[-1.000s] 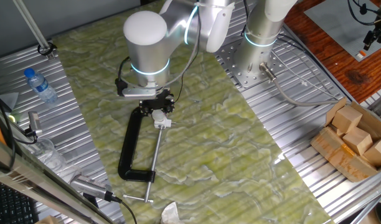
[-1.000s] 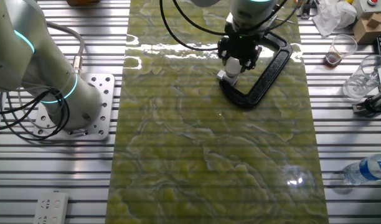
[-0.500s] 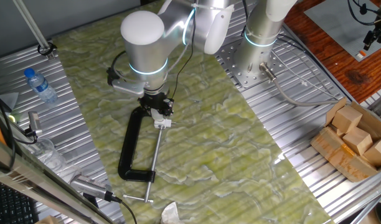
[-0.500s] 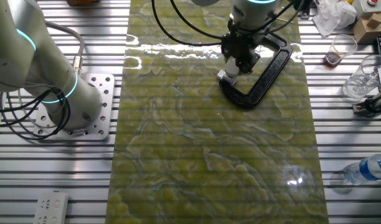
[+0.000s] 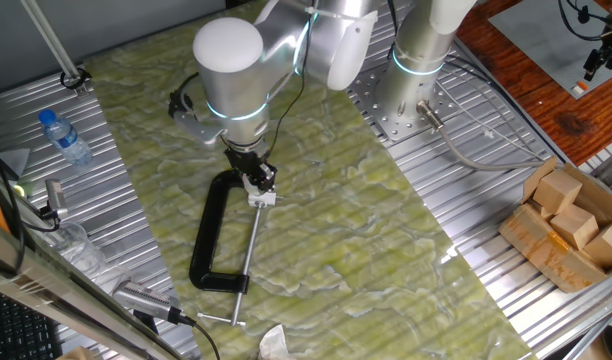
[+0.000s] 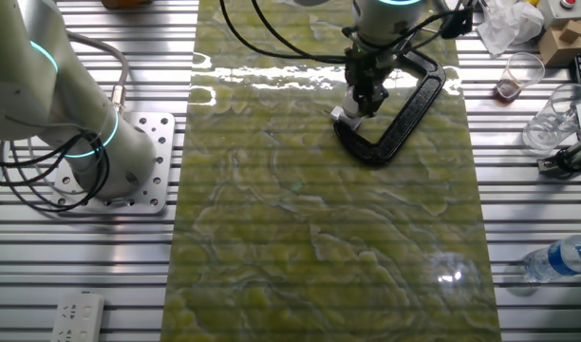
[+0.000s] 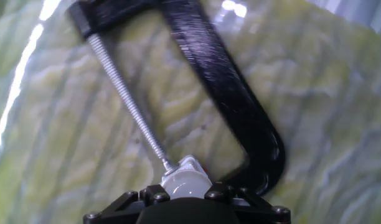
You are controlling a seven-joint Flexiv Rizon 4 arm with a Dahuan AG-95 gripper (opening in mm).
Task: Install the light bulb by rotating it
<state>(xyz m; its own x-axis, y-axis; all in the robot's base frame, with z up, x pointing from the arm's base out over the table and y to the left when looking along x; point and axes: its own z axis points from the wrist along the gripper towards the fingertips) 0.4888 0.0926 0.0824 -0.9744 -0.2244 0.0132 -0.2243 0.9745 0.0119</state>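
The light bulb [image 7: 184, 185] is sitting at six o'clock in the hand view, gripped between the fingers of the gripper [image 7: 185, 193] and touching a small white block [image 7: 192, 167] at the end of the clamp [image 7: 240, 112] screw. The black clamp is lying flat on the green desk [image 5: 366, 250], its screw [image 7: 125, 102] running toward eleven o'clock.

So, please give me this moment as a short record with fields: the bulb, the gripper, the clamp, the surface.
bulb: small pale grey-white rounded light bulb, between the gripper fingers, above a small white block
gripper: black two-finger gripper, shut on the bulb
clamp: large black C-clamp lying flat; its threaded screw ends at the block
surface: green-yellow marbled mat
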